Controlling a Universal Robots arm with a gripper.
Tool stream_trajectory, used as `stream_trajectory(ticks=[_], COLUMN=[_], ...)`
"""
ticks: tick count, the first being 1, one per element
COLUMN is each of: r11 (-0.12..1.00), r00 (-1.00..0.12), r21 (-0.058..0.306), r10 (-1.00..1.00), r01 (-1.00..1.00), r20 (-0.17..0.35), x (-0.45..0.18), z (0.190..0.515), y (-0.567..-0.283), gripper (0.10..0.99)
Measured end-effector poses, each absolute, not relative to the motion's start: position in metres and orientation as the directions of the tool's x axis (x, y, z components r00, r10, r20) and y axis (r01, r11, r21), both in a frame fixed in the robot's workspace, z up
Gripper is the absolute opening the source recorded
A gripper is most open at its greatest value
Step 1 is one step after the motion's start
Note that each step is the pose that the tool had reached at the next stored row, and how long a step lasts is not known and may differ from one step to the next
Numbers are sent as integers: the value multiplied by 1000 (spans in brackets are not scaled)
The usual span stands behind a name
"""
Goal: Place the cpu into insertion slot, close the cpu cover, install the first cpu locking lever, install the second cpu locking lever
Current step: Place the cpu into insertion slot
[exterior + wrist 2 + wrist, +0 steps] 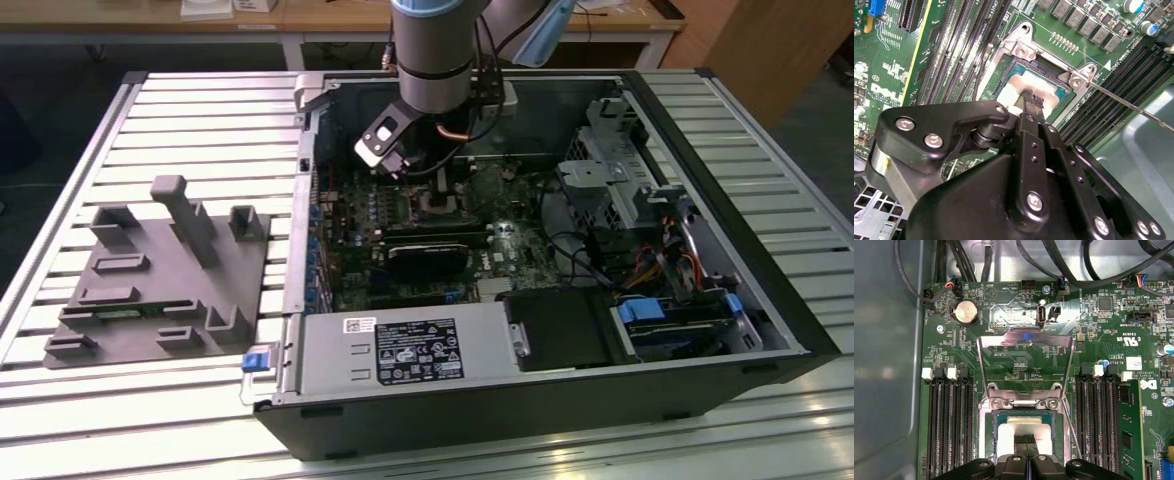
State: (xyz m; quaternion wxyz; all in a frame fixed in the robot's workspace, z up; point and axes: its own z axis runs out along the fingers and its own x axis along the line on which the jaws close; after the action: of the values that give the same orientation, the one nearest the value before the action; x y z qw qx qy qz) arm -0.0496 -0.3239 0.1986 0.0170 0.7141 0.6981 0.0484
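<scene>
Tool point(1032, 100) pinched narrow, tips on the cpu point(1019, 82) in the insertion slot point(1046, 57) — a skewed chip risks bent pins; cpu cover point(1026, 339) stands open.

Silver-tan cpu point(1006, 435), green circuit board point(1094, 325), black end effector point(1026, 439), silvery cpu cover point(1024, 339)

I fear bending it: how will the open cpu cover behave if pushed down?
The cpu cover is a thin metal frame with a cut-out middle, so probably light and somewhat springy; an off-centre push might twist it. It stands hinged at the edge of the insertion slot, so it should swing down rather than slide. Its shiny surface looks slippery.
</scene>
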Motion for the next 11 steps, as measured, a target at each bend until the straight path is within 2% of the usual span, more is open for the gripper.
stream_trajectory(ticks=[11], r11=[-25], r00=[20], r21=[93], r10=[999], r01=[995], r20=[45], x=[-50], z=[217], y=[-324], gripper=[106])
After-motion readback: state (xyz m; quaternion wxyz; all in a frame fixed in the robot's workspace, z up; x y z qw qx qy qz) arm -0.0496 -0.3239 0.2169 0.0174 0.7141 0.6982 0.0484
